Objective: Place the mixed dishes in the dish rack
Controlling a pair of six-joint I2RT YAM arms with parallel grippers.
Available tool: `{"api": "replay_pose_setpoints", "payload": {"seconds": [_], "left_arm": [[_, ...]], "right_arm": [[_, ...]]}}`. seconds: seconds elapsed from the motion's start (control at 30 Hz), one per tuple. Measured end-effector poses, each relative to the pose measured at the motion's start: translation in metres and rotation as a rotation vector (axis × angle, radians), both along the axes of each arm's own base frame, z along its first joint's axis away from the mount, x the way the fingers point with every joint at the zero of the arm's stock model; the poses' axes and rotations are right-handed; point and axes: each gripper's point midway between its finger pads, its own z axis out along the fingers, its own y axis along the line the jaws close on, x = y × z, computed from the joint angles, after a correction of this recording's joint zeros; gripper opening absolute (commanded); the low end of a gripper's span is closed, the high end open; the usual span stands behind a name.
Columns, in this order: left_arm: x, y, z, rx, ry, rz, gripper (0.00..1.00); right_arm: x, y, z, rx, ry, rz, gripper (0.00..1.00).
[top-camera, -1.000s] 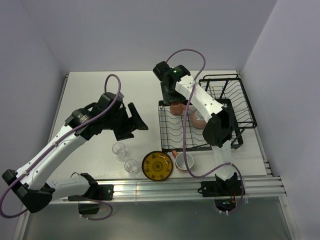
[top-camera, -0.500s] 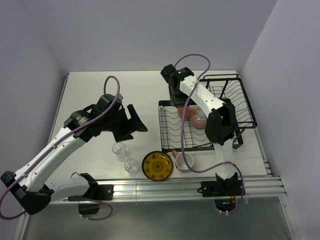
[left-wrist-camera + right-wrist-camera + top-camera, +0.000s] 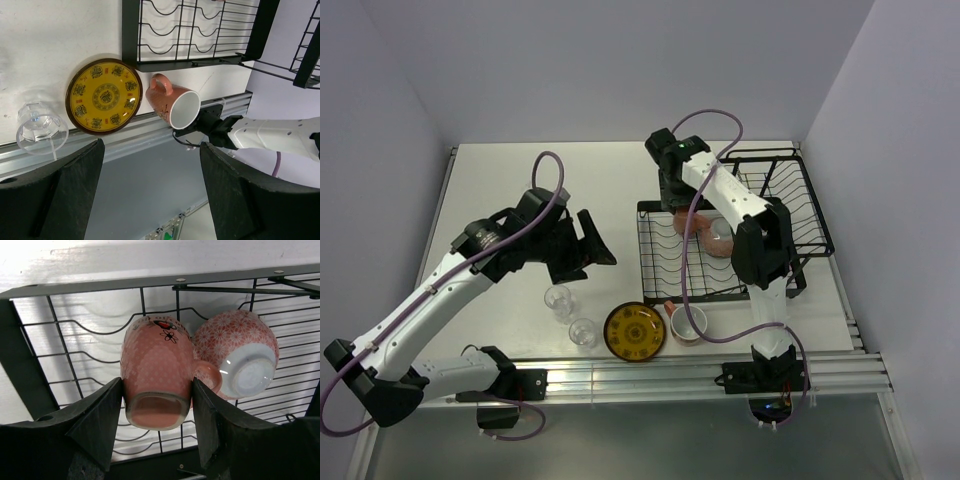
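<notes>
My right gripper [image 3: 156,425] is shut on a salmon-pink mug [image 3: 156,365], held bottom-up over the low tray of the black dish rack [image 3: 660,280]. Its handle touches a pink bowl [image 3: 235,350] lying upside down in the tray. In the top view the mug [image 3: 682,222] shows under the right wrist. My left gripper [image 3: 152,200] hangs open and empty above the table, left of the rack. Below it lie a yellow patterned plate [image 3: 104,96], a second pink mug [image 3: 175,102] set upright and a clear glass [image 3: 41,132].
Two clear glasses [image 3: 558,299] [image 3: 582,331] stand left of the plate [image 3: 635,331] near the front rail. The rack's taller wire basket [image 3: 800,200] is at the right. A white wall runs close along the right side.
The right arm has carried the mug rightward and lower, in beside the bowl over the tray. The left arm has barely shifted.
</notes>
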Motion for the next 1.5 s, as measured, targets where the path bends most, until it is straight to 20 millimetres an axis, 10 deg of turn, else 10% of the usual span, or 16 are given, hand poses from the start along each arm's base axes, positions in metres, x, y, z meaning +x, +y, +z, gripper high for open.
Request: {"api": "replay_pose_setpoints", "payload": {"seconds": [0.27, 0.47, 0.7, 1.17, 1.37, 1.5], "left_arm": [[-0.005, -0.005, -0.003, 0.002, 0.011, -0.034, 0.83], [-0.011, -0.018, -0.012, 0.025, 0.034, -0.084, 0.83], [-0.023, -0.035, -0.023, 0.054, 0.06, -0.154, 0.83], [-0.034, -0.056, -0.038, 0.079, 0.083, -0.22, 0.8], [-0.048, -0.08, -0.049, 0.106, 0.098, -0.294, 0.75], [-0.057, -0.096, -0.06, 0.129, 0.116, -0.336, 0.67]], "right_arm": [[0.0, -0.003, -0.012, -0.008, 0.011, -0.006, 0.02], [0.003, -0.003, -0.014, -0.012, 0.001, -0.009, 0.48], [0.004, -0.003, -0.015, -0.013, -0.002, -0.005, 0.74], [0.002, -0.005, -0.019, -0.018, 0.007, -0.002, 0.78], [0.011, 0.003, 0.039, 0.053, -0.097, -0.009, 0.77], [0.025, 0.014, 0.141, 0.195, -0.324, -0.009, 0.76]]}}
